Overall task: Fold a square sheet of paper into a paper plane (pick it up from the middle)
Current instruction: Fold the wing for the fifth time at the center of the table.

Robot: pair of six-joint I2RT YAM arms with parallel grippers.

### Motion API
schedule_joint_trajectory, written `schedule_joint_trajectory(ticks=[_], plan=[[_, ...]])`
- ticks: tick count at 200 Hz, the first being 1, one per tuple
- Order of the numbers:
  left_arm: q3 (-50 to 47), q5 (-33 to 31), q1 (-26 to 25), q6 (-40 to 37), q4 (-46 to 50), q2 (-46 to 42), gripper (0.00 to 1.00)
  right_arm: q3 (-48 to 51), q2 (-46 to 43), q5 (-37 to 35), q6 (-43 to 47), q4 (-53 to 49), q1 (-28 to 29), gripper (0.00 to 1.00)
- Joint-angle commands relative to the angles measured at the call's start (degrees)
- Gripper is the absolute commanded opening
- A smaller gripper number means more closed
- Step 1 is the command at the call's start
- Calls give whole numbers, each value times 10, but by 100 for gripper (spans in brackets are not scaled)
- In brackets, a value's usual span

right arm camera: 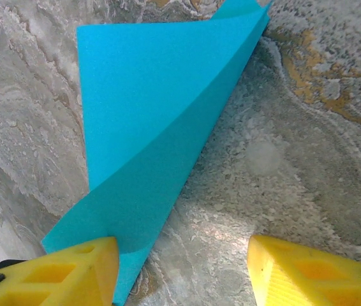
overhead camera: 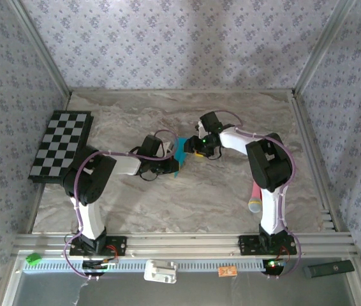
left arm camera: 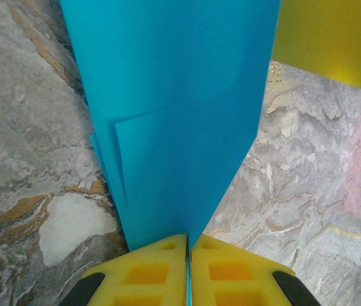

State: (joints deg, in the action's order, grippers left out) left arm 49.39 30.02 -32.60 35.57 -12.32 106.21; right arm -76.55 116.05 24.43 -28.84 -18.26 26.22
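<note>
Mid-fold, I'd say: left gripper [left arm camera: 187,255] clamped on the thin teal-blue creased paper sheet [left arm camera: 174,95], held upright. Right gripper [right arm camera: 182,250], at its two o'clock from above, jaws wide open. Next: pinch that flap squarely.

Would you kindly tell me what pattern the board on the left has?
The board has black-and-white checks, clearest in the top external view.

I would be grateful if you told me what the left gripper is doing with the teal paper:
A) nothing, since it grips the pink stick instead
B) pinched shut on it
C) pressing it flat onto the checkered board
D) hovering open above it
B: in the left wrist view the left gripper is closed, with the folded teal paper rising from between its jaws.
</note>
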Motion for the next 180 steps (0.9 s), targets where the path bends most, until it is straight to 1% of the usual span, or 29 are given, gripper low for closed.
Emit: schedule_joint_trajectory(ticks=[1, 32, 72, 180], plan=[[-11, -4, 4, 0, -4, 9, 11, -17, 26, -4, 17, -14, 11, 58], [-15, -6, 6, 5, -7, 10, 13, -27, 36, -7, 22, -22, 15, 60], [-11, -3, 8, 5, -4, 5, 15, -48, 52, -40, 21, -55, 26, 65], [-11, 4, 10, 7, -9, 0, 15, -81, 96, -99, -27, -111, 43, 70]])
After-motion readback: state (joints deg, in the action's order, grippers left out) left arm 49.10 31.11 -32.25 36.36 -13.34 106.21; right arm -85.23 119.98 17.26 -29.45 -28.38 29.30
